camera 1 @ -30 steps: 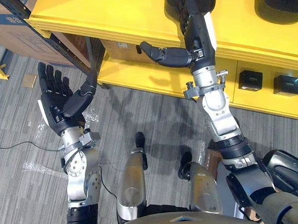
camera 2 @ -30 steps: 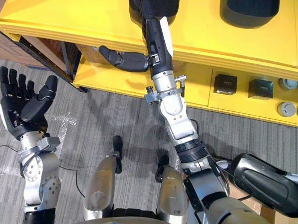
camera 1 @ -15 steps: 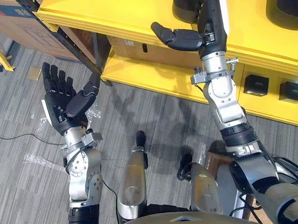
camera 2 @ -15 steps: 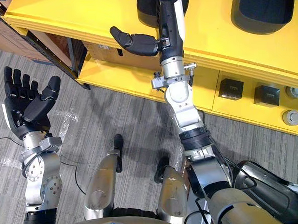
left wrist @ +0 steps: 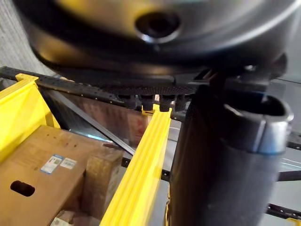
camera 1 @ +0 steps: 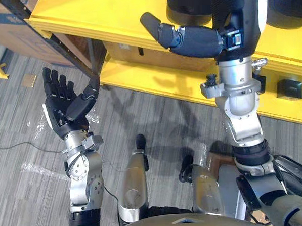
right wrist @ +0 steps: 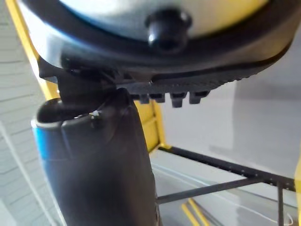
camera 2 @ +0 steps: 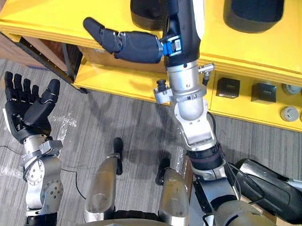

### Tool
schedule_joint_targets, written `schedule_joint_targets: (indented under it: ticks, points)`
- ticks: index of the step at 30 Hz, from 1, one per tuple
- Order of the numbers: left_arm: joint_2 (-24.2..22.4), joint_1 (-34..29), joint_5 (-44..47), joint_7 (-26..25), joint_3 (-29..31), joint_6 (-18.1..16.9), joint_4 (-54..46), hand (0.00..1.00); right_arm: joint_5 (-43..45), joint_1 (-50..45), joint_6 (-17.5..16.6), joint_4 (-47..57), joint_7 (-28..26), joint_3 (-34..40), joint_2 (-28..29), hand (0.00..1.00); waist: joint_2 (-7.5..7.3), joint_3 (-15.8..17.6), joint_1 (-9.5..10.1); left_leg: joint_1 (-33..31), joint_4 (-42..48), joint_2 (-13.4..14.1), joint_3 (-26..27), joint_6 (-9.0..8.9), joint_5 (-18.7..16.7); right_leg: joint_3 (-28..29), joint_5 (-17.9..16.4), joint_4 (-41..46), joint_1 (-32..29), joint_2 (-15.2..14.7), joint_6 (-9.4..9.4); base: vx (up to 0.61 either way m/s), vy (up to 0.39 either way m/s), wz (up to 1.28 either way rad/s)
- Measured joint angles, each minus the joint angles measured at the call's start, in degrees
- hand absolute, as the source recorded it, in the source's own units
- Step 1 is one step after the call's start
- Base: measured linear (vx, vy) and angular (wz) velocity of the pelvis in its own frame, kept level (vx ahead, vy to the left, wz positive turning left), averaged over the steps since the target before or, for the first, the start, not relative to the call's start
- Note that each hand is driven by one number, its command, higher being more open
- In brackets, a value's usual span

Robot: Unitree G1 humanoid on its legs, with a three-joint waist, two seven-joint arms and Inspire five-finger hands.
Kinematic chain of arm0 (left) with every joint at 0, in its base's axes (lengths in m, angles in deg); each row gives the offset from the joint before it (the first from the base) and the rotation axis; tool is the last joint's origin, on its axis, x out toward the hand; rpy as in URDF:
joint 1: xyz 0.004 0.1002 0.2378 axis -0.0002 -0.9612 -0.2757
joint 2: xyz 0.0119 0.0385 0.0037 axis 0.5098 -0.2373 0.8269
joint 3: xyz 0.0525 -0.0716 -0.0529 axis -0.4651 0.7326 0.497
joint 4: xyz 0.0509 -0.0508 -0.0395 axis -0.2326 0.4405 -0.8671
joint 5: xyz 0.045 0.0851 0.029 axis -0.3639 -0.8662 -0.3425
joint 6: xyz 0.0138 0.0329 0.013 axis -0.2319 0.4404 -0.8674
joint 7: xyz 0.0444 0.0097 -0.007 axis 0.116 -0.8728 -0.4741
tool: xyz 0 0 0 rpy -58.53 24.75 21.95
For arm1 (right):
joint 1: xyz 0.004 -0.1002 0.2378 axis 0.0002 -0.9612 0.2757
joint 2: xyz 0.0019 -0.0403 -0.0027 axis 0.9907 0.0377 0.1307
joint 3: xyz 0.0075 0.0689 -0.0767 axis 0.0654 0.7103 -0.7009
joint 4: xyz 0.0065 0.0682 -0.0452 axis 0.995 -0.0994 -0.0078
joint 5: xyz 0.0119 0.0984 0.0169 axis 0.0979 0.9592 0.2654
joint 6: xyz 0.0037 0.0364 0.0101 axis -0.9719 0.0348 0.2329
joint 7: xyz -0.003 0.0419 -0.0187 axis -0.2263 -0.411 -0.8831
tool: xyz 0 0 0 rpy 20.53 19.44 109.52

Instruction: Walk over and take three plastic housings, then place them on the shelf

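Yellow shelf (camera 1: 110, 19) carrying dark plastic housings (camera 1: 188, 4) near its front edge; right robot hand (camera 1: 227, 18), unclenched and empty, raised toward one, seemingly reaching; left robot hand (camera 1: 62, 105) spread wide, idle.

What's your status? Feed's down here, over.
Left hand open, empty. Right hand open, up at yellow shelf. Two black housings on shelf. No obstruction seen.

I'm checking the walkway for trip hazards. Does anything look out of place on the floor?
Yes: scraps of clear plastic film lie crumpled on the carpet near the shelf, and a small cardboard scrap lies further left. A loose black cable also runs across the carpet on the left.
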Motion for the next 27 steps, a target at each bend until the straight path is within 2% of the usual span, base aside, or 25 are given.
schedule_joint_targets:
  ticks: [6,10,15,18,27]
  points:
    - [0.11,-0.73,-0.07,-0.87,0.34,0.01,0.0,1.0,0.67,-8.8,5.24,-3.58,-6.86,-1.88,-0.11,1.0,-0.69,0.41,-0.66,0.15,-0.36,0.17,1.33,0.2,-0.18,1.19,0.97,-1.27,-0.26,0.21,0.26,-0.01,0.025,-0.09]
    - [0.2,-1.11,-0.08,-1.37,1.46,0.01,0.0,1.0,0.68,-9.73,7.08,-6.63,-8.21,-1.87,-0.45,1.0,-0.86,0.5,-0.68,0.15,-0.55,0.13,1.42,0.21,-0.19,1.18,1.02,-1.5,-0.24,0.2,0.34,0.0,0.0,0.0]
    - [0.32,-1.47,-0.09,-1.79,1.87,0.01,0.0,1.0,0.69,-9.58,6.84,-7.57,-6.7,-1.95,-0.65,1.0,-1.18,0.69,-0.65,0.16,-0.83,0.09,1.3,0.21,-0.19,0.95,1.04,-2.0,0.01,0.26,0.36,0.0,0.0,0.01]
    - [0.4,-1.15,-0.11,-1.92,1.86,0.01,0.0,1.0,0.55,-7.26,4.92,-11.58,-3.73,-1.96,-0.55,1.0,-1.27,0.73,-0.59,0.16,-0.87,0.05,1.24,0.22,-0.19,0.91,1.04,-2.02,0.03,0.26,0.36,0.0,0.0,0.0]
    - [0.56,0.21,-0.26,-1.86,1.65,0.01,2.23,1.0,0.47,-0.81,4.12,-18.78,-0.23,-0.28,-0.51,1.0,-1.26,0.73,-0.06,-0.56,-0.96,-0.31,0.65,0.4,0.15,0.35,0.75,-1.09,-0.71,-0.12,0.05,-0.01,0.003,0.03]
